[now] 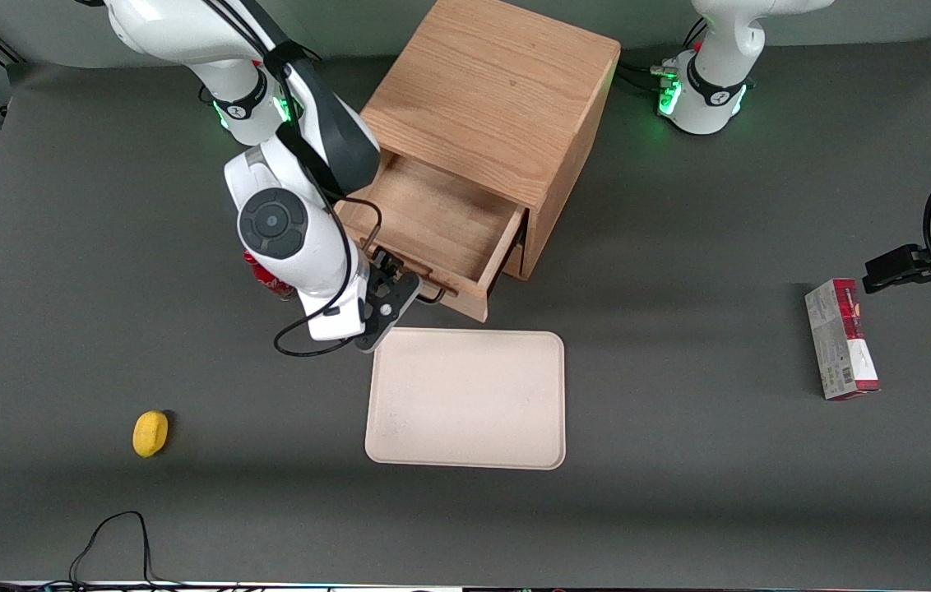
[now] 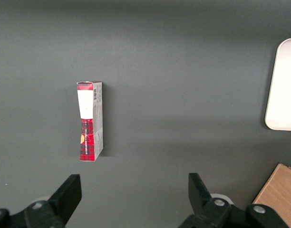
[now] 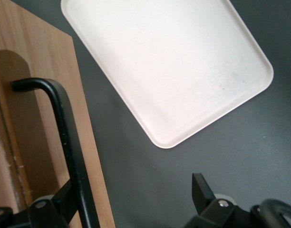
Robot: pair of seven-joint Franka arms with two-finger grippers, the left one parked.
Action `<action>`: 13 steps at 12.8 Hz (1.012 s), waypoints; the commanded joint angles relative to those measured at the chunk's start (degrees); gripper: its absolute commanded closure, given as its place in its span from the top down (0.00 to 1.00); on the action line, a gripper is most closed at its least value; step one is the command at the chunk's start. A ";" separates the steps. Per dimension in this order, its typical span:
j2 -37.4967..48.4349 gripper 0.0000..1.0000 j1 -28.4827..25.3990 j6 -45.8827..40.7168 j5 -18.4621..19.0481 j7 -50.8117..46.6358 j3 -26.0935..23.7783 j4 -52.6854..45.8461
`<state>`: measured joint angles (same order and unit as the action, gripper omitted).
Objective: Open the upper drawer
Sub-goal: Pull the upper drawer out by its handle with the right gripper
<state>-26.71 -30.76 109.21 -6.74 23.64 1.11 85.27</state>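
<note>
— Dark grey matting covers the whole table (image 1: 679,510), and we see the boxy oak cabinet (image 1: 490,107) standing on it, well up from the front camera. What do we make of the upper drawer (image 1: 433,234)?

— We see it pulled well out of the cabinet, its bare wooden floor showing from above. Its front panel faces the cream tray (image 1: 465,399), which lies flat on the table nearer the front camera, just beside the drawer front but not touching it.

— And the end effector (image 1: 400,275)?

— It sits at the drawer front, between the panel and the tray's edge. In the right wrist view the thin black wire handle (image 3: 64,133) runs down past one finger (image 3: 64,202), while the other finger (image 3: 200,190) stands well apart over the grey mat. So we read the fingers as spread wide, with the handle just beside one of them; we cannot tell whether that finger touches the wire.

— What else do we see on the table?

— A small yellow object (image 1: 150,433) lies toward the working arm's end. A red and white carton (image 1: 841,339) lies on its side toward the parked arm's end. Something red (image 1: 268,284) shows partly hidden under the working arm's wrist; we cannot tell what it is.
</note>
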 commanded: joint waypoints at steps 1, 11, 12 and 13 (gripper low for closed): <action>-2.29 1.00 0.79 -1.19 0.50 0.88 -0.23 -3.45; -7.04 1.00 5.36 -2.07 0.76 0.88 -0.14 -10.47; -7.30 1.00 5.45 -1.98 0.76 0.79 -0.14 -10.74; -7.48 1.00 5.80 -2.07 0.76 0.79 -0.14 -11.44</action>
<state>-32.31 -25.76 108.27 -6.74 23.68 1.17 77.49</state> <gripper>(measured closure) 0.000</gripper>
